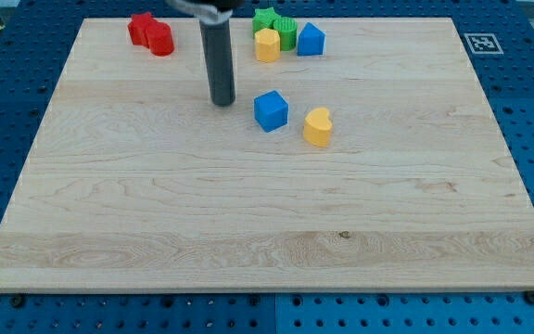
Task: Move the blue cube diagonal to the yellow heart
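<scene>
1. My tip (222,102) is resting on the wooden tabletop (248,223), just to the view's left of the blue cube (271,110), not touching it.
2. The blue cube is sitting just up and left of the yellow heart (318,127), a narrow gap between them.
3. There is no gripper here, only the rod.
4. Red blocks (150,32) are lying at the view's top left; a green block (274,24), a yellow block (267,44) and a second blue block (311,40) are clustering at top centre.
</scene>
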Robot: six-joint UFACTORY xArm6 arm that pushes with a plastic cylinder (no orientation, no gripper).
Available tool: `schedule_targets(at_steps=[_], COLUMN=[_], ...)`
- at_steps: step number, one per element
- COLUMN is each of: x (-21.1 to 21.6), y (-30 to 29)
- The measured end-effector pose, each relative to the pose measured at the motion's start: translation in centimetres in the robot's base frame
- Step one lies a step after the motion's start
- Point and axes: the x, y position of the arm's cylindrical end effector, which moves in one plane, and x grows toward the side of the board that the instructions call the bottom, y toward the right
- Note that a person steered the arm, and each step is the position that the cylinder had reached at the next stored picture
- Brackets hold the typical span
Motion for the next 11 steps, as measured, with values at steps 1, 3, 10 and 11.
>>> schedule_targets(at_steps=[1,3,10,11], x=[4.6,4.6,2.9,2.5], y=[1.4,5.4,5.2,5.6])
